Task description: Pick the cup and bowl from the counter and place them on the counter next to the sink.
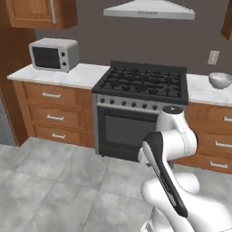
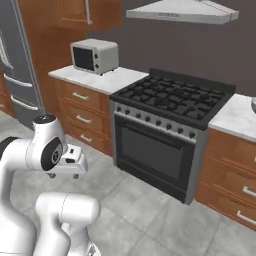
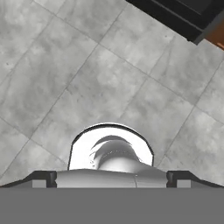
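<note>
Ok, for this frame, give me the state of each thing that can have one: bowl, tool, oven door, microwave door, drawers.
bowl: upright on the counter right of the stove, untouched.
tool: open, empty, pointing down at the floor, far from the bowl.
oven door: shut.
microwave door: shut.
drawers left of the stove: all shut.
stove: no flame visible on the burners.

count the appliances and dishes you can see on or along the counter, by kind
microwave: 1
stove: 1
range hood: 1
bowl: 1
total: 4
</note>
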Tool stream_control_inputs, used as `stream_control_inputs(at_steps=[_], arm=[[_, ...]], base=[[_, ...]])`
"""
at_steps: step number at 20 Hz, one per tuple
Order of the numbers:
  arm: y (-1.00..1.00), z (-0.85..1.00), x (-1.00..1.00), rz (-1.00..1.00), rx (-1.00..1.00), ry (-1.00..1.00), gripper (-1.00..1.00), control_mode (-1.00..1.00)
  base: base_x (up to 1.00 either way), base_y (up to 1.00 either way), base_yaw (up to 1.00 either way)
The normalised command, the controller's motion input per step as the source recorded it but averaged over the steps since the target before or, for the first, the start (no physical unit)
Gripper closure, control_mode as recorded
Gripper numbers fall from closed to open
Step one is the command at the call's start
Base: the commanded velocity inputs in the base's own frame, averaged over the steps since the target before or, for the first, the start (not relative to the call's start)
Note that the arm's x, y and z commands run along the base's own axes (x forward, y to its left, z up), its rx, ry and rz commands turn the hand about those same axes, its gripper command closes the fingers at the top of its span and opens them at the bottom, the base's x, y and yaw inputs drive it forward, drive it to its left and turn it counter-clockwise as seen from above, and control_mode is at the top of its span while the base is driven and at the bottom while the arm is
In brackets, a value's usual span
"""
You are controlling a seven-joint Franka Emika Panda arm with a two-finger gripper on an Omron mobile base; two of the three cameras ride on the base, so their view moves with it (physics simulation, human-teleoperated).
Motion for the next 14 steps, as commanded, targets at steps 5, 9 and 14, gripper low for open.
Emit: stream_control_inputs(at_steps=[5,9,14], arm=[[0.00,0.00,0.00,0.00,0.00,0.00,-1.00,1.00],[0.00,0.00,0.00,0.00,0.00,0.00,-1.00,1.00],[0.00,0.00,0.00,0.00,0.00,0.00,-1.00,1.00]], base=[[0.34,-0.12,-0.52],[0.60,-0.08,-0.28],[0.83,-0.48,0.00]])
